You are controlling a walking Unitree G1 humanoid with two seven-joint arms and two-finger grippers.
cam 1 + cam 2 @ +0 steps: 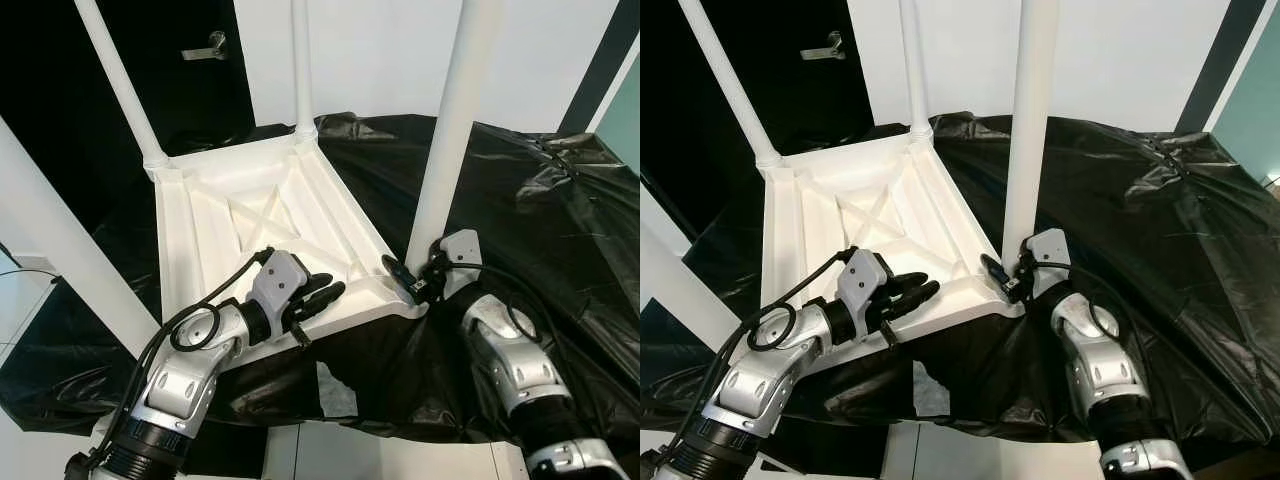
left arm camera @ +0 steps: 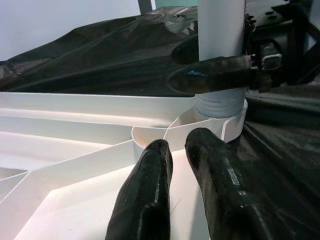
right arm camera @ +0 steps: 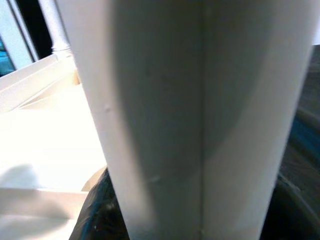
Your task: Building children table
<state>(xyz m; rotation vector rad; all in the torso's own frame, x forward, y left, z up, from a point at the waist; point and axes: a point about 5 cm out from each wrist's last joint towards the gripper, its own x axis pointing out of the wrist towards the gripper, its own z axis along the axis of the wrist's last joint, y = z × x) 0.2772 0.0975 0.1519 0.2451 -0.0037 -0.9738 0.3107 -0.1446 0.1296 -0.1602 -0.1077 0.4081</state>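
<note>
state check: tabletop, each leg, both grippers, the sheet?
tabletop: upside down on the black sheet, ribbed underside up
near right leg: upright in its corner socket, right gripper closed around its base
two far legs: upright in their sockets
near left leg: slanting across the view, its socket end hidden
right gripper: shut on the leg
left gripper: fingers together, held above the tabletop
black sheet: spread out, crumpled

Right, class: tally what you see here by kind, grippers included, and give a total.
legs: 4
tabletop: 1
sheet: 1
grippers: 2
Total: 8
</note>
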